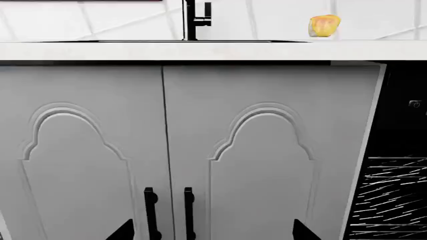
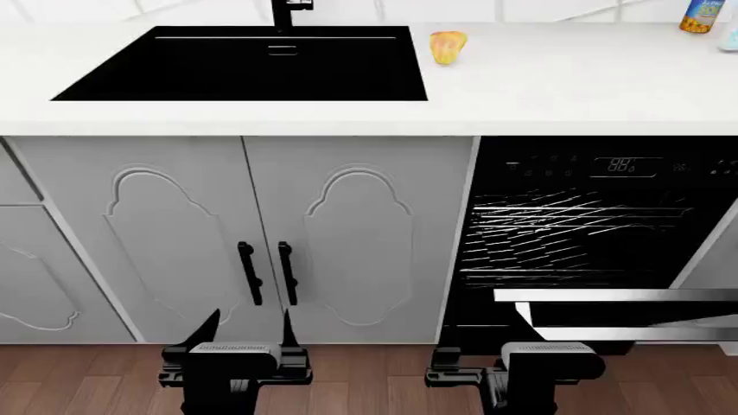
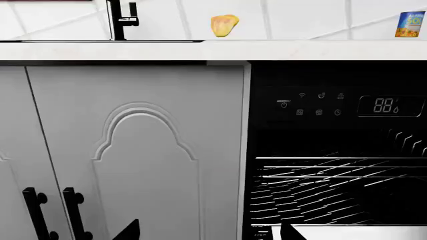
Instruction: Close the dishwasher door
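Note:
The dishwasher stands open under the counter at the right, its wire racks and digital display showing. The dishwasher door hangs folded down and outward, its silver-white edge strip facing me; a corner of it shows pale in the right wrist view. My right gripper is open, low in front of the door's left end, one fingertip overlapping that corner. My left gripper is open before the pale grey cabinet doors, with nothing between its fingertips.
Two grey cabinet doors with black bar handles stand left of the dishwasher. On the white counter are a black sink, a black faucet, a yellow-orange fruit and a can. Wooden floor lies below.

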You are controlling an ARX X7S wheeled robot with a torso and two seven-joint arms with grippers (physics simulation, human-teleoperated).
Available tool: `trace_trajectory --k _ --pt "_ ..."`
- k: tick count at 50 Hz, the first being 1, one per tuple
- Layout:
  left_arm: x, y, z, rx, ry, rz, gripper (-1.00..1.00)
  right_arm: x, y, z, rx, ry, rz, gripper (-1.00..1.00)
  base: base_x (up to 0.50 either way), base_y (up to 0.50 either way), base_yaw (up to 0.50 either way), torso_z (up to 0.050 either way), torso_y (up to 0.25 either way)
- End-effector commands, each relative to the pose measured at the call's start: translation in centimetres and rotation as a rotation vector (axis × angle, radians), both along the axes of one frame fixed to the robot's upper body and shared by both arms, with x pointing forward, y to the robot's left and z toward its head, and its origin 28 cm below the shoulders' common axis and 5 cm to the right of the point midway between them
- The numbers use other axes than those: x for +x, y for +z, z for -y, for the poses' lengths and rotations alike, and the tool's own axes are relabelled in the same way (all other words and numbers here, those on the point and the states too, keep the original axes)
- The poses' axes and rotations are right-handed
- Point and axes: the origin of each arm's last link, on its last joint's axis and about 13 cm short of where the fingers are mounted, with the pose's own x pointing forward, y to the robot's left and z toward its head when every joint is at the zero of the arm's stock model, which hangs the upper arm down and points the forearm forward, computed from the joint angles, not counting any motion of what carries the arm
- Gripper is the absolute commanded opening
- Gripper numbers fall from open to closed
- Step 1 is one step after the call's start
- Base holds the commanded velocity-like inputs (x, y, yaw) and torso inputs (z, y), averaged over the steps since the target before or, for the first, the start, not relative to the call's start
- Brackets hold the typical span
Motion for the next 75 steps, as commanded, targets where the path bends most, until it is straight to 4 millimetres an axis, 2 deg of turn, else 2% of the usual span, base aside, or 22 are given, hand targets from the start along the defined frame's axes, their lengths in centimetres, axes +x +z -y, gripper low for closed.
trace_trajectory --k 1,13,18,35,75 --pt "0.1 0.2 0.0 -0.003 0.008 0.005 1.0 0.0 -0.2 0.0 -0.006 -0.003 -0.001 1.0 0.0 0.0 0.0 0.0 0.0" --pt "0.0 -0.3 0.1 -0.026 0.044 0.026 1.0 -0.3 -0.6 -0.2 -0.031 0.0 0.036 1.0 0.0 0.0 0.0 -0.002 -0.006" --pt "0.1 -0.5 0.1 0.047 0.061 0.041 1.0 -0.2 -0.5 -0.3 -0.039 -0.003 0.046 1.0 0.0 0.0 0.0 -0.05 -0.02" --pt "-0.2 -0.8 0.1 0.07 0.055 0.048 1.0 -0.5 -0.4 -0.2 -0.054 -0.01 0.052 1.0 0.0 0.0 0.0 -0.05 0.0" --pt "-0.9 -1.1 0.1 0.008 0.046 0.038 1.0 -1.1 -0.8 -0.1 -0.092 -0.025 0.04 1.0 0.0 0.0 0.0 -0.05 0.0"
